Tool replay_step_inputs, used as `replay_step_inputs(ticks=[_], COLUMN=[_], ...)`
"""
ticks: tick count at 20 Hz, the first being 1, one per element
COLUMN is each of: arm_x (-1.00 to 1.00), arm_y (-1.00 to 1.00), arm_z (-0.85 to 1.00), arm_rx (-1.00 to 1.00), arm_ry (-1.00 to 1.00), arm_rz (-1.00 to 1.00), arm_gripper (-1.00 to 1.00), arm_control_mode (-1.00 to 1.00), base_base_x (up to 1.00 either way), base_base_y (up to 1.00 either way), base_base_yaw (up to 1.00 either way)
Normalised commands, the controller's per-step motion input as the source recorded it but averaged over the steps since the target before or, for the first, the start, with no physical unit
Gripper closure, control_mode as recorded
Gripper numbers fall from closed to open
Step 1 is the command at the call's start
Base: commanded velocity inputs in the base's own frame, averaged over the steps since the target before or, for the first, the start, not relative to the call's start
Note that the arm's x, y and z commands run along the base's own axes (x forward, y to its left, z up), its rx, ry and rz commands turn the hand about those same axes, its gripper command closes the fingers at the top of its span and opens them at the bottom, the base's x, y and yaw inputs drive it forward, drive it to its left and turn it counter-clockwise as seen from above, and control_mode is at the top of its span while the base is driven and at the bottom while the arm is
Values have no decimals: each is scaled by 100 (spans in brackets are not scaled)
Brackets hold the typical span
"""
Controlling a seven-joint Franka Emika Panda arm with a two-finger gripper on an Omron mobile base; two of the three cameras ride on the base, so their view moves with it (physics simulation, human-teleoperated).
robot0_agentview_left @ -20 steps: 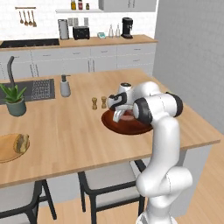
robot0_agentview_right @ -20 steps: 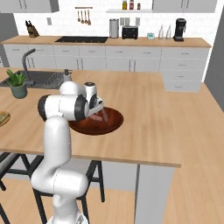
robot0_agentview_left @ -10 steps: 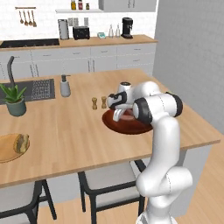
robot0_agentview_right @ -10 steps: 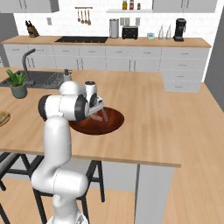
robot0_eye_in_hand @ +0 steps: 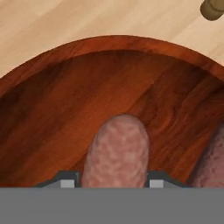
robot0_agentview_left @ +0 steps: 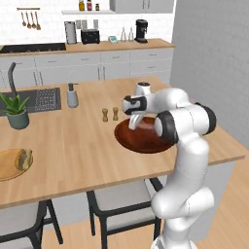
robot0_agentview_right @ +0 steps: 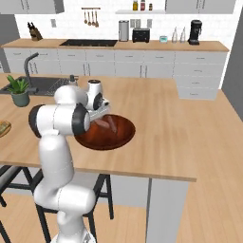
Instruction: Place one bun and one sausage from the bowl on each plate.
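The wide dark wooden bowl (robot0_agentview_left: 146, 144) (robot0_agentview_right: 117, 140) (robot0_eye_in_hand: 118, 43) sits on the island counter in front of the arm. My gripper (robot0_agentview_left: 134, 123) (robot0_agentview_right: 101, 121) (robot0_eye_in_hand: 111, 183) reaches down into it. In the hand view a pinkish sausage (robot0_eye_in_hand: 117, 148) lies on the bowl's floor between the two fingertips, which press against its sides. The end of a second sausage (robot0_eye_in_hand: 213, 166) shows at the right edge. A pale wooden plate (robot0_agentview_left: 7, 168) (robot0_agentview_right: 3, 128) lies far left on the counter with a bun (robot0_agentview_left: 24, 158) on it.
Salt and pepper shakers (robot0_agentview_left: 110, 114) (robot0_eye_in_hand: 213, 8) stand just beyond the bowl. Further left are a soap dispenser (robot0_agentview_left: 72, 96), a potted plant (robot0_agentview_left: 17, 110) (robot0_agentview_right: 19, 90) and the sink (robot0_agentview_left: 34, 99). Stools (robot0_agentview_left: 121, 204) stand under the counter's near edge.
The jaws have narrowed from wide open onto the sausage. The arm has shifted over the bowl.
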Motion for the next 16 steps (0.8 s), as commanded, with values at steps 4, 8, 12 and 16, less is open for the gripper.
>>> replay_step_inputs(ticks=[4, 8, 12, 16], arm_x=[-100, -100, -100, -100], arm_y=[-10, -38, -58, -40], arm_z=[91, 65, 37, 4], arm_rx=[0, 3, 6, 0], arm_ry=[-4, -2, 0, 0], arm_rz=[-5, -18, -32, -29], arm_gripper=[100, 100, 100, 100], arm_control_mode=[-100, -100, -100, -100], base_base_x=[0, 0, 0, 0], base_base_y=[0, 0, 0, 0], base_base_yaw=[0, 0, 0, 0])
